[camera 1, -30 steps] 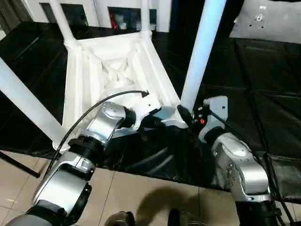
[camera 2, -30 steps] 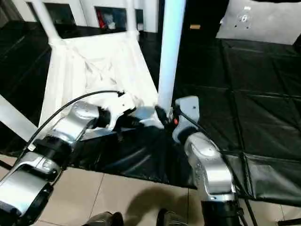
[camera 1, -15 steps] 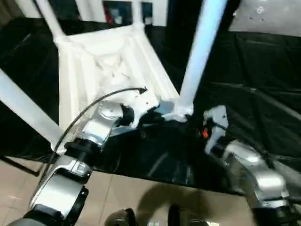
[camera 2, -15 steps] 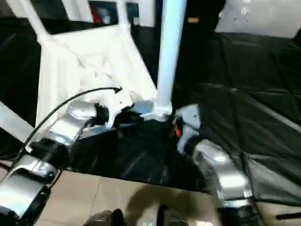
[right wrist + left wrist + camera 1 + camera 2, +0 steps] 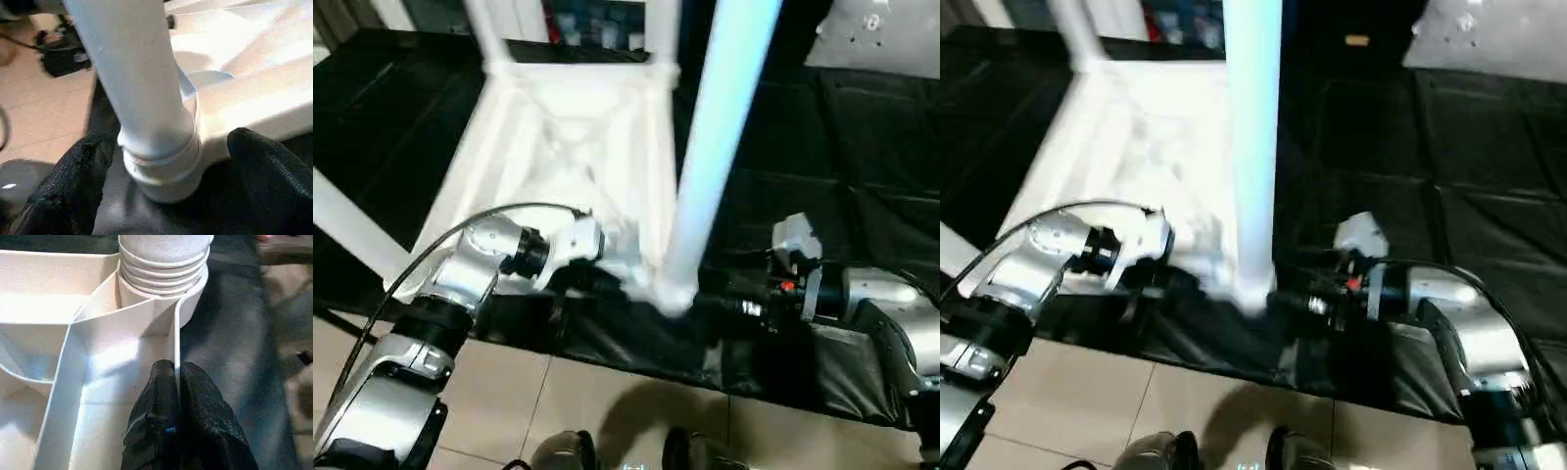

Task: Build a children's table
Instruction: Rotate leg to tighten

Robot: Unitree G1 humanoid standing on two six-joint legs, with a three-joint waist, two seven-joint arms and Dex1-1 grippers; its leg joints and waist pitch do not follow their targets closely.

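Observation:
The children's table [image 5: 570,147] lies upside down on the black mat, white and ribbed, with legs standing up from its corners. The near right leg [image 5: 717,137] rises from its corner socket [image 5: 164,171]. My left gripper [image 5: 175,369] is shut on the thin rim wall of the table just beside that socket [image 5: 161,293]; in the left eye view the left gripper [image 5: 599,280] sits at the table's near edge. My right gripper [image 5: 171,139] is open, one finger on each side of the leg's base, reaching in from the right [image 5: 710,302].
A black mat [image 5: 862,176] covers a raised worktop under the table, and beige tiles [image 5: 509,392] lie in front of it. A flat white board [image 5: 876,34] lies at the far right. A white cabinet [image 5: 578,18] stands behind. My feet [image 5: 566,452] show at the bottom edge.
The camera has shifted. My right gripper has opened wide and swung low, now pointing sideways at the leg's base. The left gripper keeps its pinch on the rim.

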